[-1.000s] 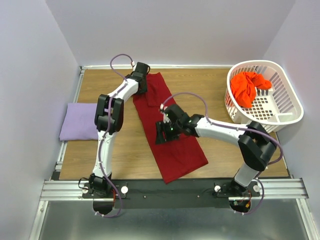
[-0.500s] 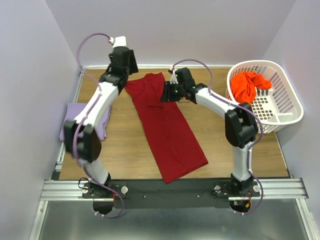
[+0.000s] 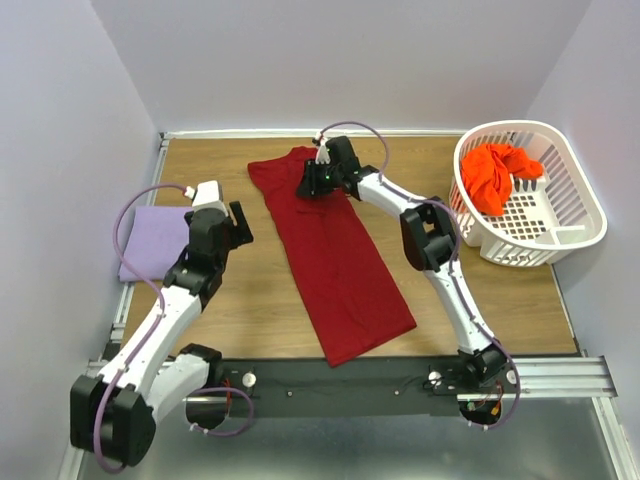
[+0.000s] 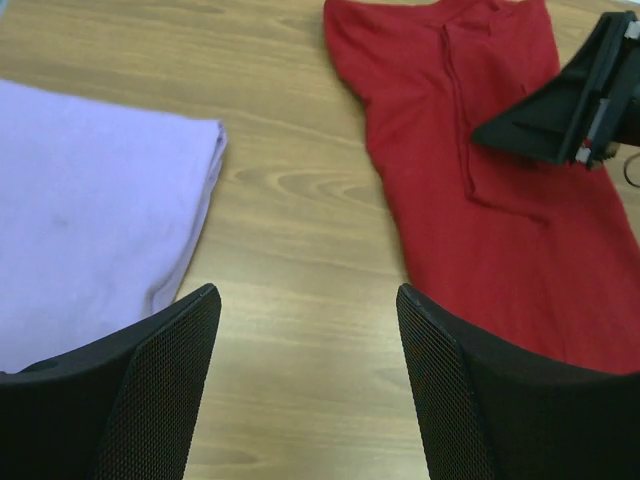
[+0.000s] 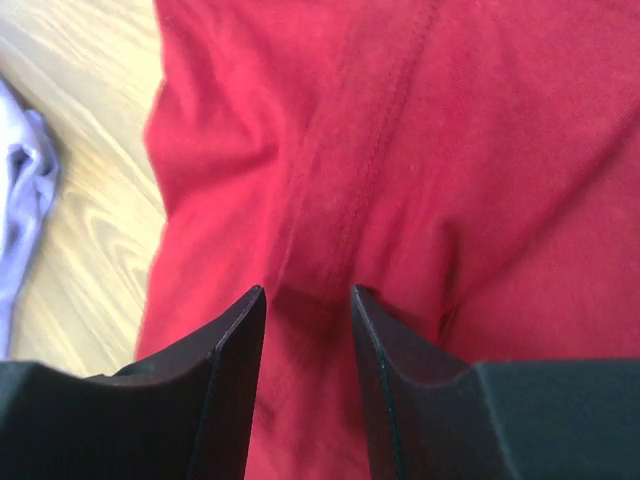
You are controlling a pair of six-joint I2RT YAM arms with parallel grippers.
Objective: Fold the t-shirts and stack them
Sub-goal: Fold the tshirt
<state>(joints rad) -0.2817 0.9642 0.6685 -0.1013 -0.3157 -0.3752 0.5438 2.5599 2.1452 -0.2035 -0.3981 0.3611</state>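
Note:
The dark red t-shirt (image 3: 335,250) lies as a long strip down the middle of the table, its far end spread to the left. My right gripper (image 3: 308,183) is down on that far end; in the right wrist view its jaws (image 5: 308,292) stand partly open, with red cloth (image 5: 400,150) showing in the gap. My left gripper (image 3: 243,222) hovers open over bare wood (image 4: 305,295), between the folded lavender t-shirt (image 3: 152,245) (image 4: 90,220) and the red one (image 4: 500,200). The orange-red t-shirt (image 3: 495,175) lies crumpled in the basket.
A white lattice laundry basket (image 3: 565,225) stands at the back right corner. White walls close in the table on three sides. The arm bases sit on a metal rail (image 3: 340,378) at the near edge.
My left arm pulled back from the shirt's far end toward the near left and opened wider. My right arm moved from the shirt's middle to its far end. The shirt's far end now lies spread.

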